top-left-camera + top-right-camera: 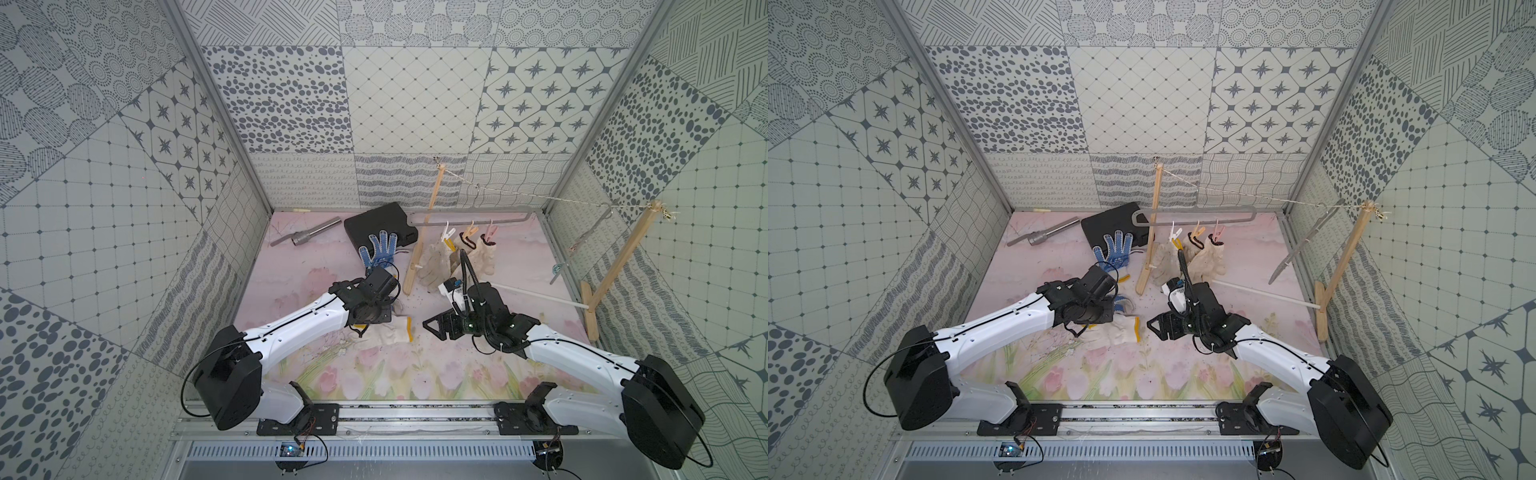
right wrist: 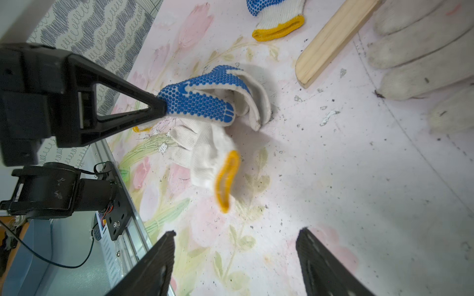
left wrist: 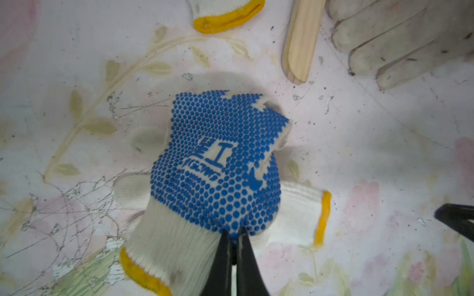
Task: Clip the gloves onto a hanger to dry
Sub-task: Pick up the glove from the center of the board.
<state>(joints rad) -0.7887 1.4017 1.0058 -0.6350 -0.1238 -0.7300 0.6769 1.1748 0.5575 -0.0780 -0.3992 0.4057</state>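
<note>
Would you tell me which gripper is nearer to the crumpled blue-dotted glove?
Left. The left gripper is shut on the glove; the right gripper is open and apart from it, holding nothing.

Got one blue-dotted glove [image 3: 218,159] pinched at the base of its palm in my left gripper [image 3: 233,230], dots facing up, fingers folded under and drooping toward the mat [image 3: 384,153]. A plain white glove [image 2: 205,153] with a yellow cuff lies just under it. The second blue-dotted glove [image 1: 376,249] lies flat farther back, dotted side up, fingers spread. The grey hanger [image 1: 473,221] runs sideways at the back, and dirty cream gloves [image 1: 436,266] hang cuff-up from its pastel pegs [image 1: 469,230], fingers down; can't tell exactly how many.
</note>
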